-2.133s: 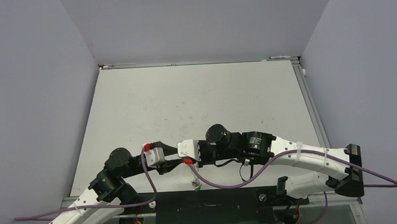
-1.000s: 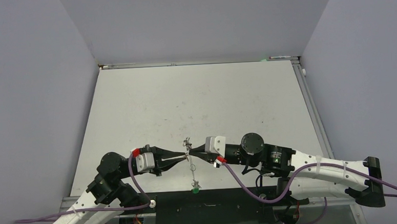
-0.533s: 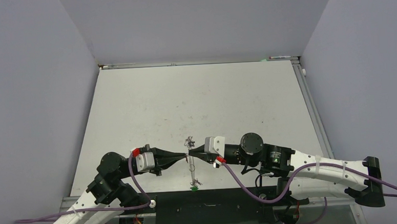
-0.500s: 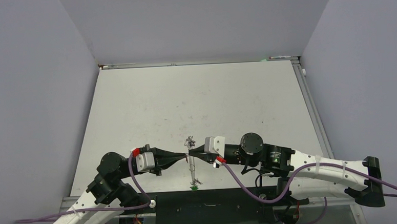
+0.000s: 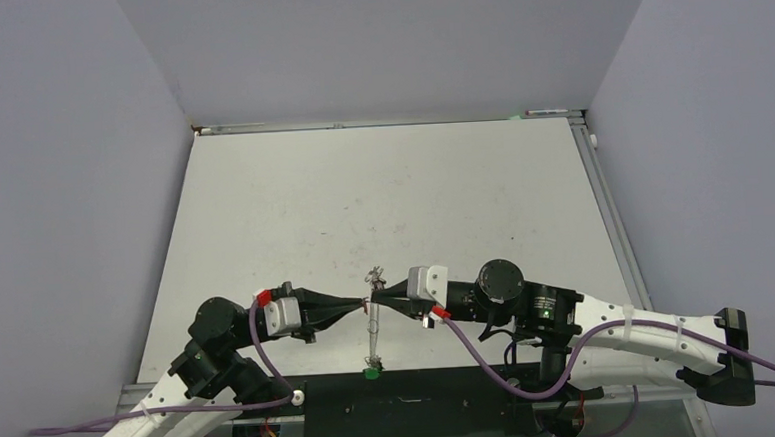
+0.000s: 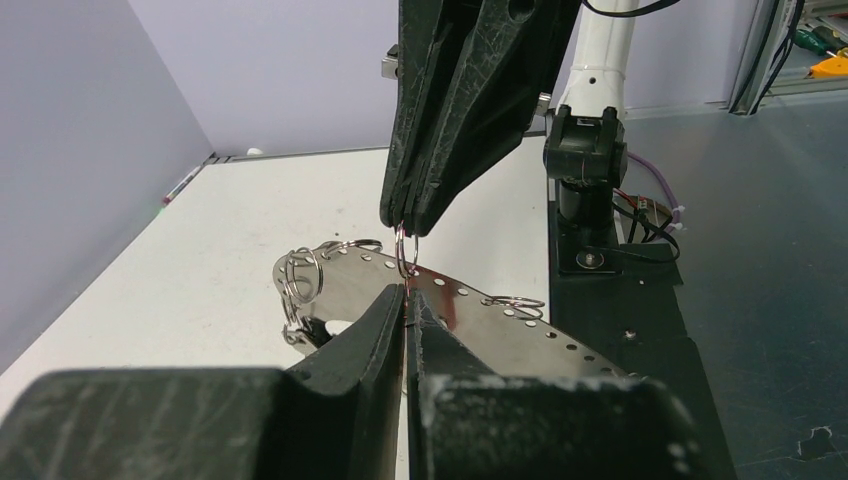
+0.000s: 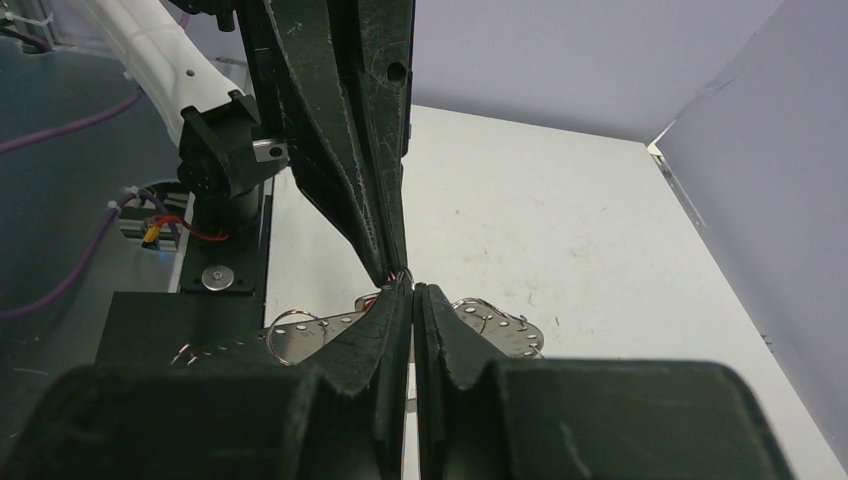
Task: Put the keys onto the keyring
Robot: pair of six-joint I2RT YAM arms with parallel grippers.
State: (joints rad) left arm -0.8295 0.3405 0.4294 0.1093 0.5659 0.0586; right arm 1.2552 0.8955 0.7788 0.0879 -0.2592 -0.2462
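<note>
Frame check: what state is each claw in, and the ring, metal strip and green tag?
Left claw: shut, tips pinching the small split ring.
Right claw: shut, pinching the same ring from the opposite side.
Small split ring: gripped between both claw tips.
Perforated metal strip: beneath the claws, carrying several split rings; lifted or resting, cannot tell.
Green tag: at the strip's near end.

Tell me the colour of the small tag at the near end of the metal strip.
The tag is green; the top external view shows it best.
</note>
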